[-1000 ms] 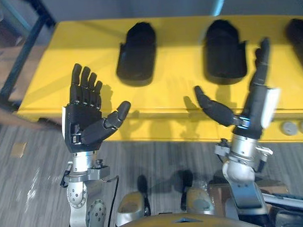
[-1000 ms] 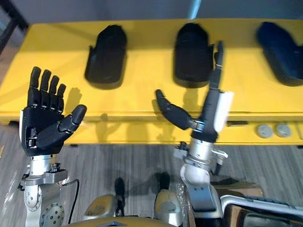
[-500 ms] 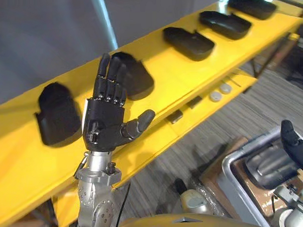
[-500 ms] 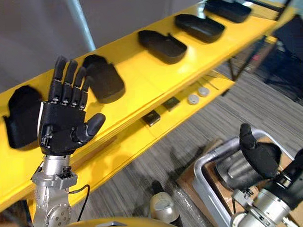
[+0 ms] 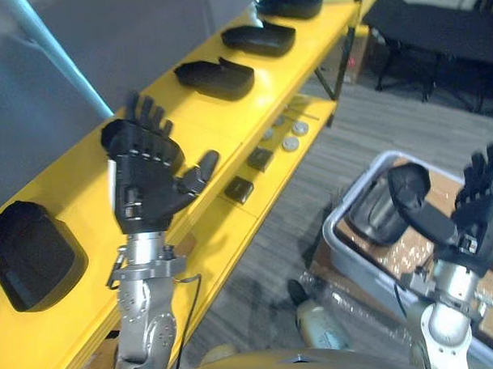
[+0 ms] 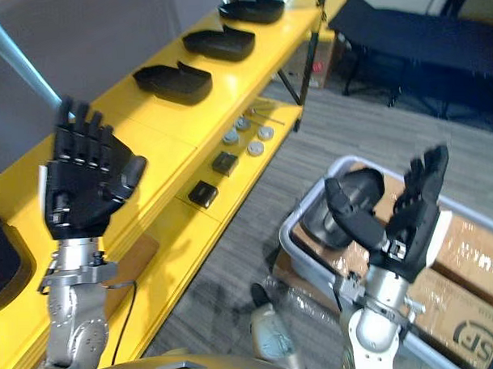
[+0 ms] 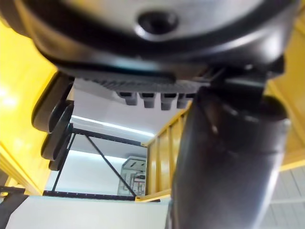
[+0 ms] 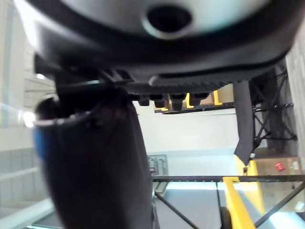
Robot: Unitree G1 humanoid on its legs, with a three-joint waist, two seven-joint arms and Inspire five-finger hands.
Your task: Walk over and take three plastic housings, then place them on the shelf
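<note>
Two open hands, nothing picked up yet.
Left eye view: the left hand point(image 5: 145, 184) is up with fingers spread and holds nothing. Past its fingertips three black housings point(image 5: 214, 78) lie along the yellow shelf point(image 5: 61, 199). Another housing point(image 5: 30, 255) lies low by its wrist, cut off at the edge. The right hand point(image 5: 474, 213) is open too, with its fingers cut off at the edge. Its thumb hides part of one more housing point(image 5: 371, 221) in the grey bin point(image 5: 329, 230) below it. Right eye view: the whole right hand shows, over brown cardboard point(image 6: 467, 241). Small parts point(image 6: 246, 136) past the left thumb are too tiny to tell. Left wrist view: thumb and finger ends with nothing between, and blurry dark shapes beside them. Right wrist view: thumb and finger ends again, nothing held.
</note>
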